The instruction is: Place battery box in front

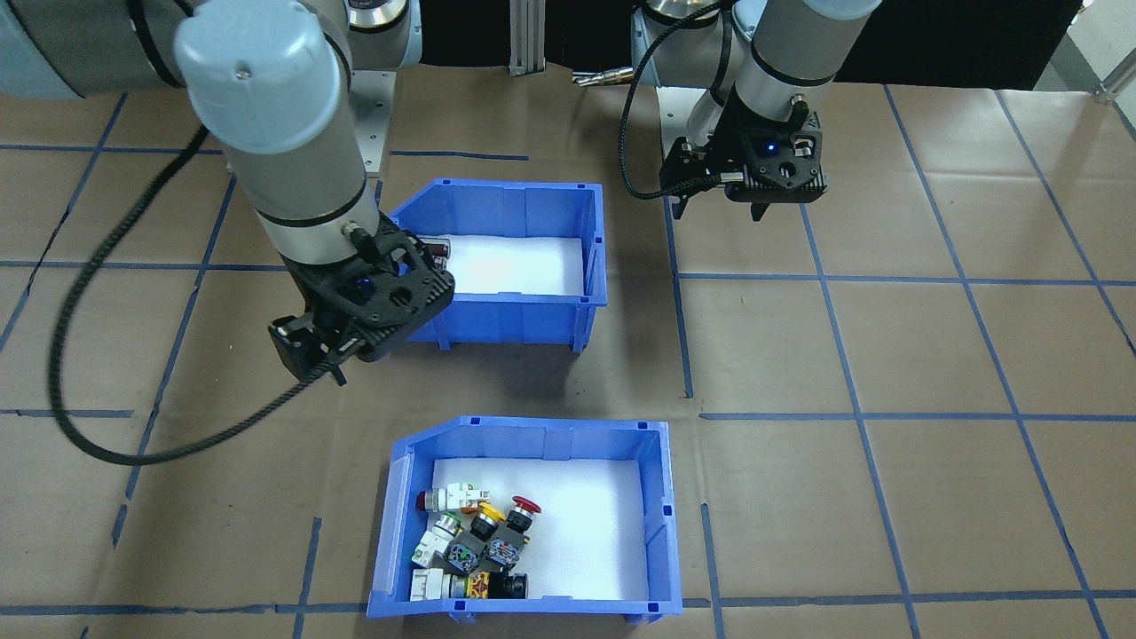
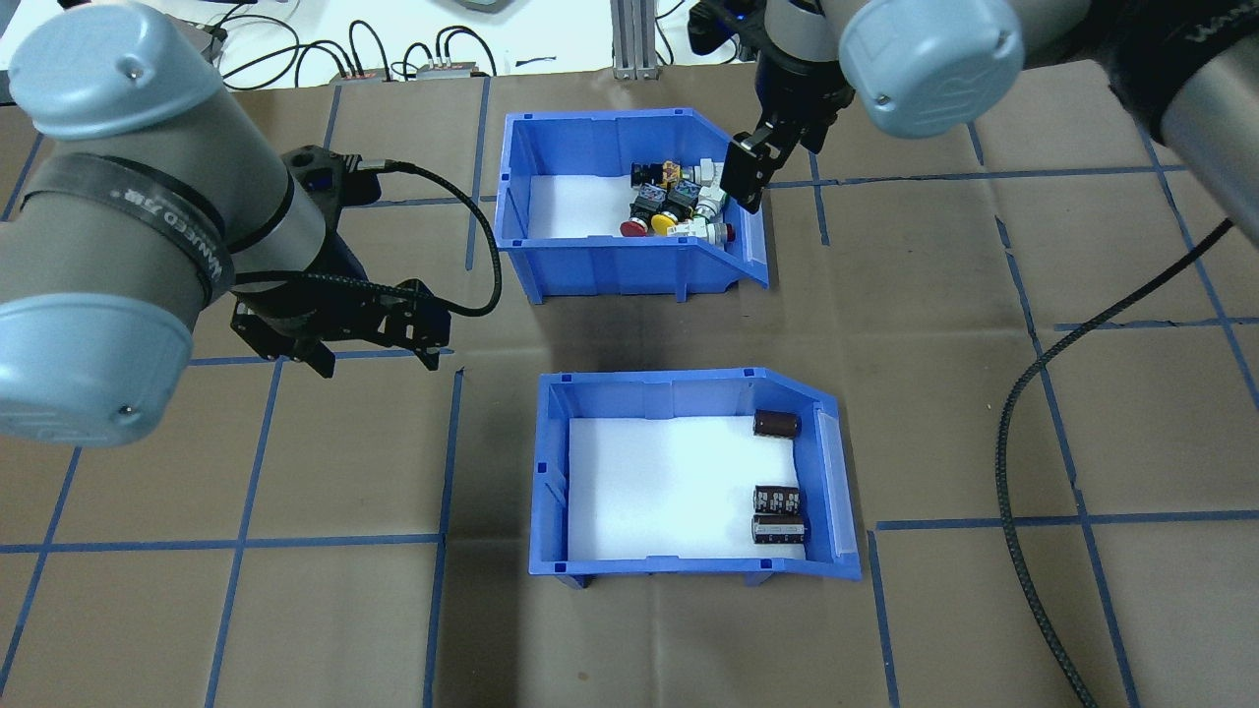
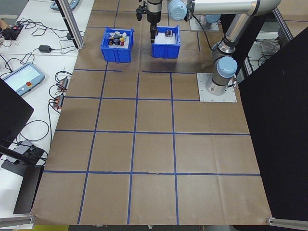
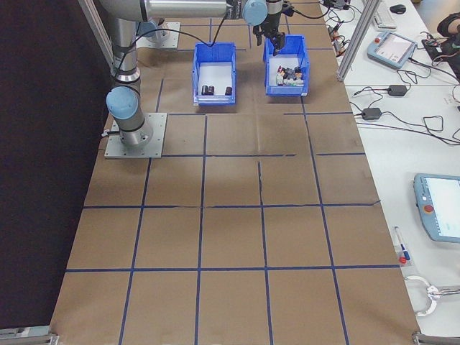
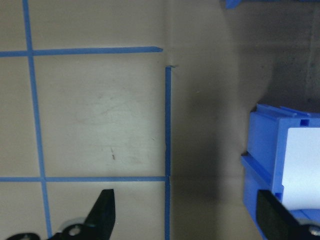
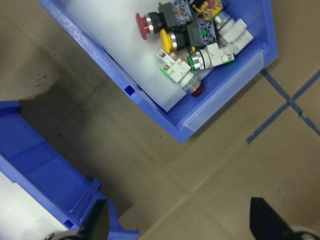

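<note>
A brown paper-covered worktop marked with a grid of blue tape lines carries two blue bins, one behind the other and well apart. The battery box sits on the side nearer the robot. It has a white floor, and three dark cylindrical cells lie against its sloped, cut-away end. The second bin, on the far side, holds a cluster of colourful push-button switches near its own sloped end.

The left gripper hovers above bare worktop to the left of the battery box, beside its squared end and not touching it. Its jaws stand apart with nothing between them. In the left wrist view, the corner of the battery box shows just beside one dark fingertip.

The right gripper hangs at the sloped end of the second bin. Its jaws are also spread wide and empty. Its wrist view looks down on the switches and on one blue wall of the battery box.
</note>
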### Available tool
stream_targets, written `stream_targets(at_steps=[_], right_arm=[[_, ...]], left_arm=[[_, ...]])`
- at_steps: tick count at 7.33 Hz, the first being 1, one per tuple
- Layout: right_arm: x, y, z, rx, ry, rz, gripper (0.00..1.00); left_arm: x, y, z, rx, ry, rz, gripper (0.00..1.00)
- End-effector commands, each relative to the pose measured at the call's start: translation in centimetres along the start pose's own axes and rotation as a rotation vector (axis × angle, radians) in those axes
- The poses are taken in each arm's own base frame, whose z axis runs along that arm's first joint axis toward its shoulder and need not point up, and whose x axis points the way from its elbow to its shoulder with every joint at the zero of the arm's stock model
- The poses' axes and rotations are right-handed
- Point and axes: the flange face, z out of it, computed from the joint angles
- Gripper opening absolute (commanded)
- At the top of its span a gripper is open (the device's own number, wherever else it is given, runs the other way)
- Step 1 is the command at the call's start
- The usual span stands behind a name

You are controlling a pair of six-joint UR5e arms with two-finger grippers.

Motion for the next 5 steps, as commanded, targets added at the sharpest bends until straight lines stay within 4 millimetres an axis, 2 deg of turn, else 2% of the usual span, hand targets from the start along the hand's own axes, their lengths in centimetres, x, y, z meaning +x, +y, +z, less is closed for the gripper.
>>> stream_targets(at_steps=[1, 2, 3, 5], right_arm=[[-3.2, -5.8, 2.5, 0.015, 0.019, -0.320, 1.00], [-4.8, -8.3, 3.5, 0.025, 0.028, -0.401, 1.00], [-7.5, -10.9, 4.5, 0.028, 0.027, -0.464, 1.00], [-11.1, -15.6, 6.5, 0.035, 0.025, -0.585, 1.00]], left_arm=[[0.6, 3.6, 3.0, -0.057, 0.011, -0.357, 0.99], [2.2, 5.0, 3.9, -0.073, -0.005, -0.455, 0.99], [4.5, 6.8, 4.6, -0.081, -0.027, -0.591, 0.99], [7.0, 10.0, 7.2, -0.111, -0.087, -0.897, 0.99]])
